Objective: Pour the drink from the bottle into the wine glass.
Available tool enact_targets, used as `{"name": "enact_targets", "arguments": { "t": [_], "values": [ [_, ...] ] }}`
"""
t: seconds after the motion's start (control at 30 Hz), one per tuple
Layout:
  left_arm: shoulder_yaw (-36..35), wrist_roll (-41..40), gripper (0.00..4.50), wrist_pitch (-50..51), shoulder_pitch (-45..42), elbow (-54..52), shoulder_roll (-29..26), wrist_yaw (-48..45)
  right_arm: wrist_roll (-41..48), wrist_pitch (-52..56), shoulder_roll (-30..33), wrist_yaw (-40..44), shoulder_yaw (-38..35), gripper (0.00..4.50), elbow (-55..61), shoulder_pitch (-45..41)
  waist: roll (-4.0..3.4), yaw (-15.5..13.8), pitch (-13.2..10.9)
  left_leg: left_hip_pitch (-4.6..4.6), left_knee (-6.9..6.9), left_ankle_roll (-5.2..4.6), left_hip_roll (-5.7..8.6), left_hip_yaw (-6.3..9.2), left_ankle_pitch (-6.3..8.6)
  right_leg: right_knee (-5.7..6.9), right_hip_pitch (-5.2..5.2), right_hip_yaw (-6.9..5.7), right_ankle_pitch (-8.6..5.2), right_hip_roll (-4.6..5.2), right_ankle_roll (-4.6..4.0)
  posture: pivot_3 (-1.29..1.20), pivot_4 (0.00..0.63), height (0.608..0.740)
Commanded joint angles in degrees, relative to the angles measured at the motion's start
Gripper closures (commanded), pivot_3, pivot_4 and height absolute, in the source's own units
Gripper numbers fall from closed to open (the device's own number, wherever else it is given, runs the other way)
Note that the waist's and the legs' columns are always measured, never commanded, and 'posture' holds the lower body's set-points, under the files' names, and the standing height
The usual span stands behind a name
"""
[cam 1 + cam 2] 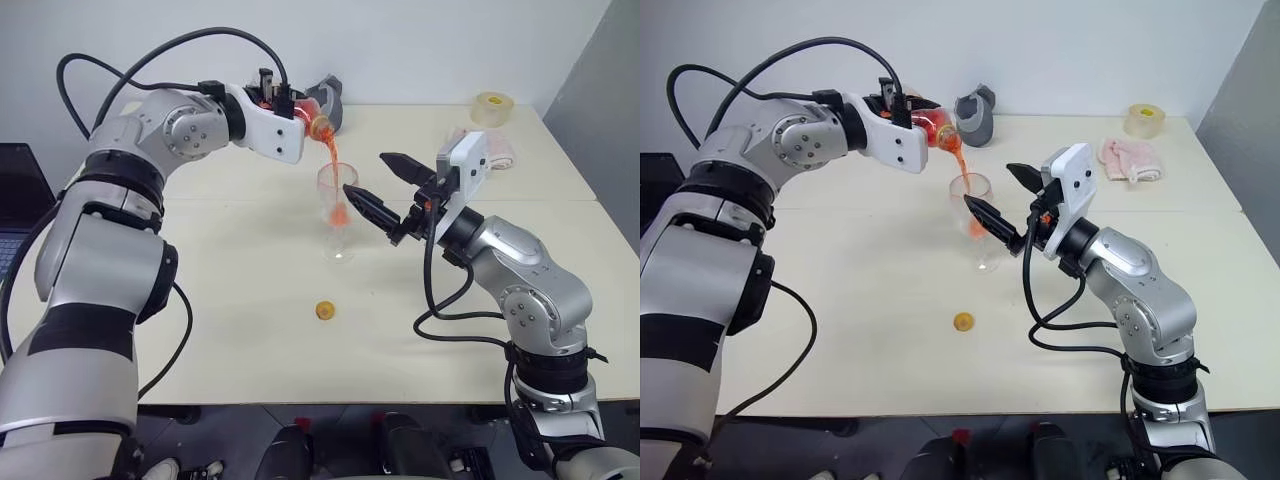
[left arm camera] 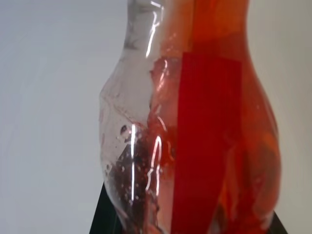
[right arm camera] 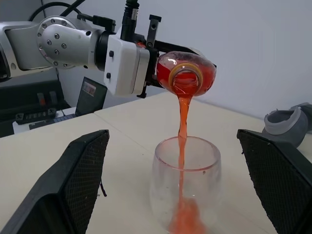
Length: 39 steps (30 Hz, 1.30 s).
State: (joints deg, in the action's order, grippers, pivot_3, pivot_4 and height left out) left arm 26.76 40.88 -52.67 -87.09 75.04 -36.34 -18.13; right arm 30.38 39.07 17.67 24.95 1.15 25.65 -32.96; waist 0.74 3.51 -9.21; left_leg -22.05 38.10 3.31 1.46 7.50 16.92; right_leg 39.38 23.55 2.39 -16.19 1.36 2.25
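We see the left gripper (image 3: 146, 53) clamped on the bottle (image 3: 187, 73), tipped with its mouth down over the wine glass (image 1: 337, 205). The drink (image 3: 182, 122) streams in 1 thin red-orange line into the bowl and pools at the bottom. The right gripper (image 1: 380, 187) spreads its 2 fingers wide beside the glass, holding nothing. A small yellow cap (image 1: 324, 310) lies on the table (image 1: 250, 340), near the glass.

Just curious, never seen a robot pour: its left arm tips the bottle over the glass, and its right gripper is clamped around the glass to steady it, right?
Not quite. The right gripper is open, its fingers apart beside the glass, as the right wrist view shows. The left gripper does tip the bottle over it.
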Motion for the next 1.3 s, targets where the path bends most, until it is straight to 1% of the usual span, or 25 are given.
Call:
{"name": "enact_targets", "arguments": {
  "t": [0.03, 1.3],
  "values": [
    [-0.20, -0.11, 3.52, 0.05, -3.07, -0.13, -1.31, 1.44, 0.19, -1.51, 0.45, 0.19, -1.38, 0.00, 0.94, -1.13, 0.00, 0.00, 0.00, 0.00, 0.00, 0.00, 0.00, 0.00, 0.00, 0.01, 0.00, 0.00, 0.00, 0.00, 0.00, 0.00, 0.150, 0.740],
    [2.77, 3.36, 3.52, 1.24, -5.88, 1.00, -2.09, 4.74, -0.17, -2.71, 1.28, 0.24, -1.22, 0.00, -0.52, -1.33, 0.00, 0.02, 0.00, 0.00, 0.02, 0.00, 0.00, -0.03, 0.00, 0.06, 0.02, 0.02, -0.01, 0.00, 0.01, 0.00, 0.150, 0.740]
  ]
}}
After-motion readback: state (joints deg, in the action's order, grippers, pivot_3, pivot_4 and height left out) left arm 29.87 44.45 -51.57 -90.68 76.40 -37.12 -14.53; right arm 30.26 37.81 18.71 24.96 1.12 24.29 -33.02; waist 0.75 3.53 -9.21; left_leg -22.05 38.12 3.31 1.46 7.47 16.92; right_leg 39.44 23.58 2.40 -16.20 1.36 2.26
